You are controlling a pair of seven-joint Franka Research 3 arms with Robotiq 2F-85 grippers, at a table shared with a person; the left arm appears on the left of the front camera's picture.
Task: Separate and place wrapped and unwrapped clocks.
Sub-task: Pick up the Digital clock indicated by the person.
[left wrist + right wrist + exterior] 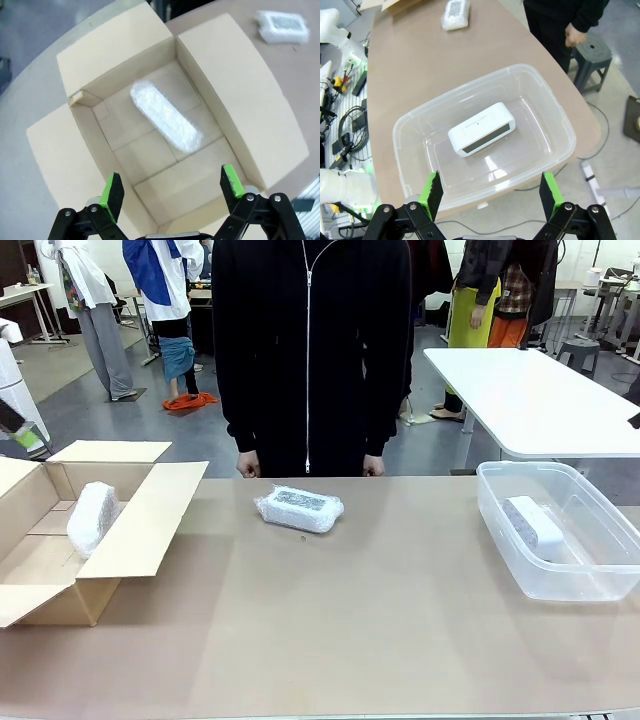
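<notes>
Right gripper, spread wide, overlooks unwrapped clock; wrist view reveals its dark display.

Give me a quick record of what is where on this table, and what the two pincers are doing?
left container: cardboard box, flaps open
in the box: wrapped clock
middle of table: second wrapped clock, lying flat near the person
right container: clear tub
in the tub: bare white clock
left arm: left pincer open, empty, above the box
right arm: right pincer open, empty, above the tub
</notes>
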